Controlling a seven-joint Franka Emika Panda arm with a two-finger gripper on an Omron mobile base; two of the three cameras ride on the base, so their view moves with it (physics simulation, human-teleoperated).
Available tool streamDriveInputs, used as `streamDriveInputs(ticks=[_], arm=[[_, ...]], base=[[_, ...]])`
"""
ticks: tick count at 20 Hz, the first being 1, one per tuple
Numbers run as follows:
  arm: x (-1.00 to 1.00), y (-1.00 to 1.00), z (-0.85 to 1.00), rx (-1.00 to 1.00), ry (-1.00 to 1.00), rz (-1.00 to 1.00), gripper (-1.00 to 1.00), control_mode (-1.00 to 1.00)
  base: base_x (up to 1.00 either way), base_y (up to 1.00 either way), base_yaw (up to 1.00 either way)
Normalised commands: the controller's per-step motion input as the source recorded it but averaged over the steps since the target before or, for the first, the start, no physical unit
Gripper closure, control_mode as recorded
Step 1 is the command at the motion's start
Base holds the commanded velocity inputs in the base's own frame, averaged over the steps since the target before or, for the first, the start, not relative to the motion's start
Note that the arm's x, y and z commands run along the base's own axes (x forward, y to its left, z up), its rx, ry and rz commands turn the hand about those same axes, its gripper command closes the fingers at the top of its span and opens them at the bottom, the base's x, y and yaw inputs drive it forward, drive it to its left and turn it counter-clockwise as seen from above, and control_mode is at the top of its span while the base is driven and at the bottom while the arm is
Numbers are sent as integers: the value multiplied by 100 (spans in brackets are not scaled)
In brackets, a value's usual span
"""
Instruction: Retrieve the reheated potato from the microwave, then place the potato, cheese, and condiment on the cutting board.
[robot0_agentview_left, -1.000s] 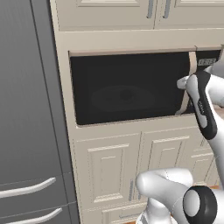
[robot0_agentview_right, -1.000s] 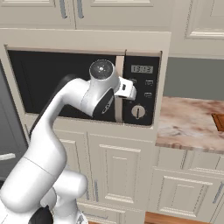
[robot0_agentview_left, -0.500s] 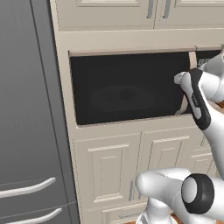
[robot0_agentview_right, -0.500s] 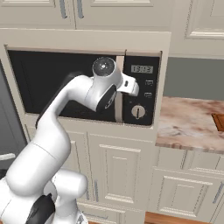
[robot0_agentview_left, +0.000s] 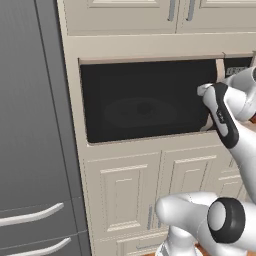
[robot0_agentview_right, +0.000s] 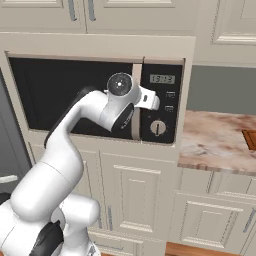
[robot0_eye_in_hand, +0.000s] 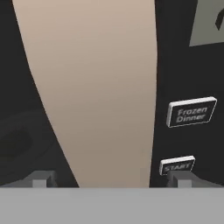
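Microwave (robot0_agentview_left: 145, 102) with its dark glass door closed fills the wall unit ahead of the robot, its glass lying to the left of the gripper (robot0_eye_in_hand: 111, 178), which is held up close against the door's beige vertical handle (robot0_eye_in_hand: 100, 92). In the hand view, the two grey fingertips (robot0_eye_in_hand: 41, 178) stand wide apart at the bottom edge, one on either side of the handle, and whether they touch it cannot be told. To the left of the handle, the dim outline of the round turntable (robot0_eye_in_hand: 17, 140) shows through the glass. To the right of the handle lies the black control panel (robot0_agentview_right: 162, 102), where a button marked "Frozen Dinner" (robot0_eye_in_hand: 191, 112) sits above one marked "START" (robot0_eye_in_hand: 177, 166), the latter just above the right fingertip. The right base view shows the white arm (robot0_agentview_right: 82, 125) bent up from the base to the handle, with the digital display (robot0_agentview_right: 163, 79) and the round knob (robot0_agentview_right: 158, 127) just right of the hand. Farther right of the gripper, a marble counter (robot0_agentview_right: 217, 140) runs beside the microwave, and a corner of the reddish-brown cutting board (robot0_agentview_right: 250, 140) sits at its far right edge. Pale cabinet doors (robot0_agentview_left: 150, 192) stand below the gripper.
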Motion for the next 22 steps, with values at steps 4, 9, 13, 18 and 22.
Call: streamDriveInputs(ticks=[4, 9, 13, 18, 22], arm=[[36, 7, -28, 0, -5, 0, 100, -100], [11, 23, -23, 11, -3, 1, 100, -100], [-38, 27, -18, 14, -4, 3, 100, -100], [-66, 25, -7, 9, -4, 0, 100, -100], [-91, 17, -1, 3, -11, 0, 100, -100]], base=[[0, 0, 0], [0, 0, 0], [0, 0, 0], [0, 0, 0], [0, 0, 0]])
